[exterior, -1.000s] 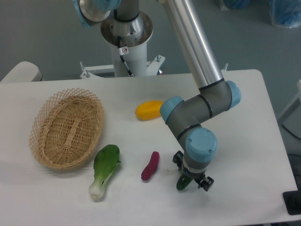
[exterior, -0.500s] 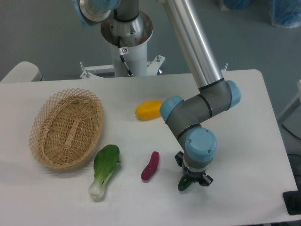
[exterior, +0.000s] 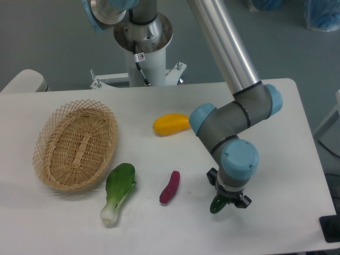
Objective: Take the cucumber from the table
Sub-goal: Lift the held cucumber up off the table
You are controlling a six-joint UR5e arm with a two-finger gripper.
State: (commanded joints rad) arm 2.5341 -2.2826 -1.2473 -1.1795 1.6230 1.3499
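Arm bent low, fingers (exterior: pixel 232 202) closed (pointing down) on something green.

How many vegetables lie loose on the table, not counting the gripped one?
3: yellow one right of the basket, bok choy below it, purple piece left of the gripper.

Single fixed view, set high in front of the table (exterior: pixel 297 106), looking down and toward the arm's base pedestal (exterior: pixel 143 50) at the far edge. Moderately close: most of tabletop shown, near edge cropped, grey floor beyond.
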